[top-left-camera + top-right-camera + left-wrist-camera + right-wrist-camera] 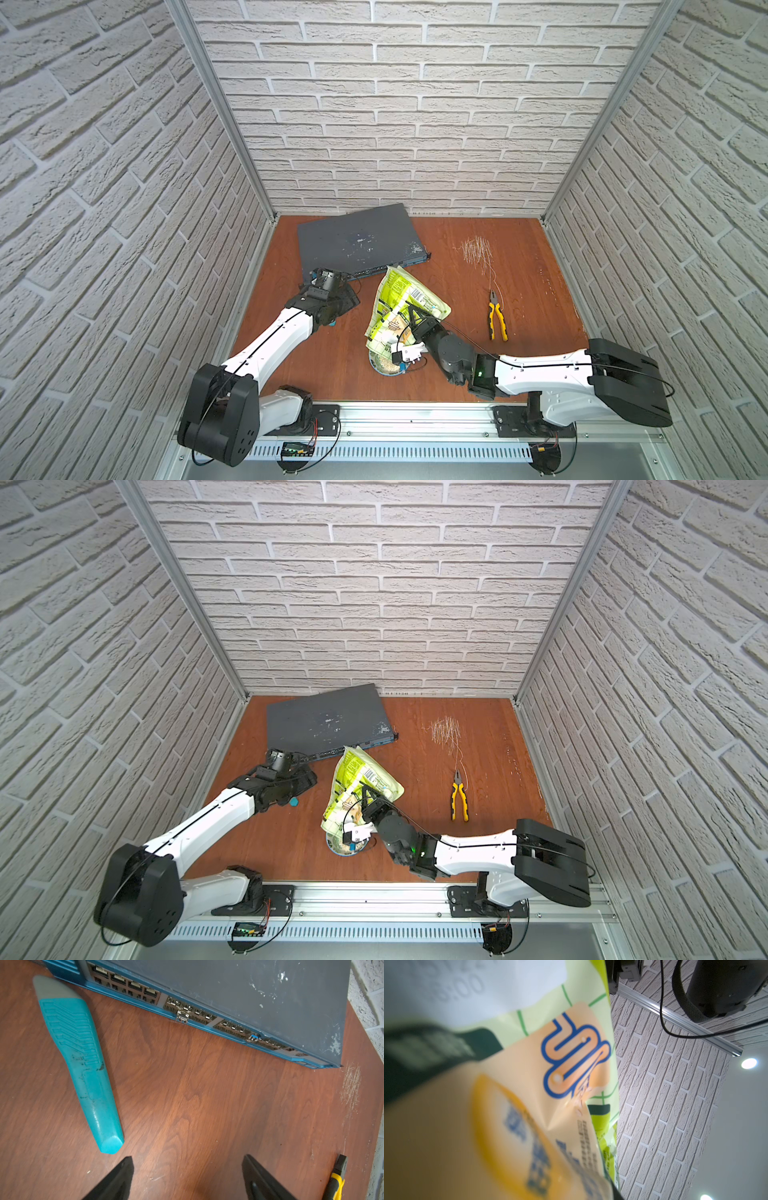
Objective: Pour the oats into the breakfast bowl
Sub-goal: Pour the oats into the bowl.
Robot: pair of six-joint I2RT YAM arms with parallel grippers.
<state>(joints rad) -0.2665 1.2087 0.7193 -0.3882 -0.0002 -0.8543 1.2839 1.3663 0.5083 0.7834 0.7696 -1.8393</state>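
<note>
Oats (383,363) lie in the bowl (392,374); my right gripper (412,316) clamps the tilted pouch (400,293) above it; my left gripper (187,1160) gapes empty.

The pouch (397,291) is showing lime-and-green checks. The pliers (497,316) are showing yellow-and-black handles; the table (540,332) is showing reddish-brown woodgrain.

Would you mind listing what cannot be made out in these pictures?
Breakfast bowl: in both top views, largely covered by the pouch.
Print on the pouch: blurred in the right wrist view, too close.
Pliers: cut off by the left wrist view's edge.
</note>
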